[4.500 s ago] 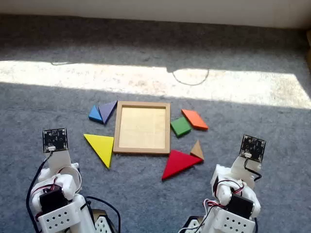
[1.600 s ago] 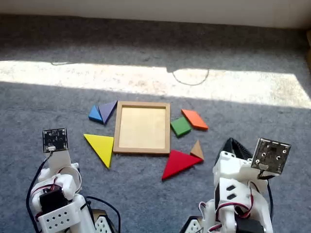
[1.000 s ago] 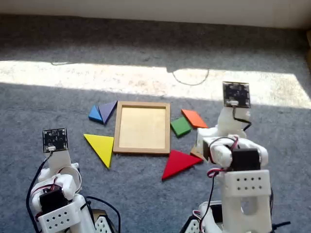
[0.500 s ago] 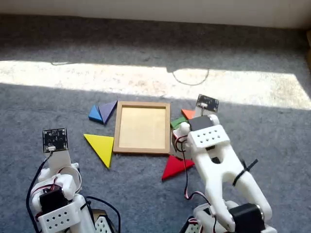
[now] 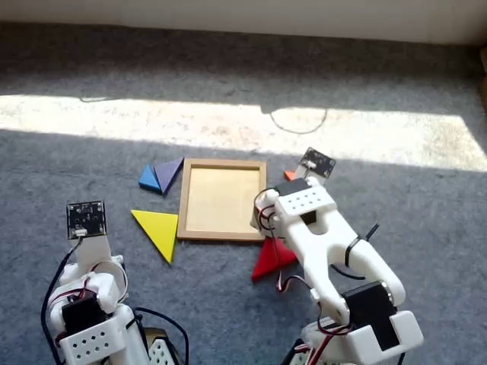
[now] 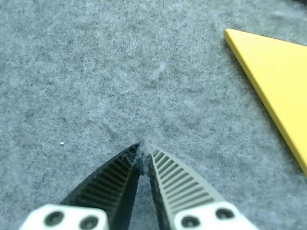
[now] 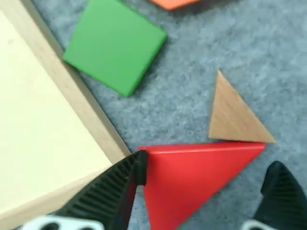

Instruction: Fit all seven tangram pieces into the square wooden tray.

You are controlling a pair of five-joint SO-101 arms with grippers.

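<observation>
Though the right arm (image 5: 327,236) hides them from above, right jaws gape astride the red triangle (image 7: 192,182); left jaws closed, empty.

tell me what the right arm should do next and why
Probably lower the right gripper and close on the red triangle. Its jaws stand open astride that piece, one fingertip at the corner beside the tray, and the tray holds nothing yet, so this large piece looks the natural first to place.
</observation>
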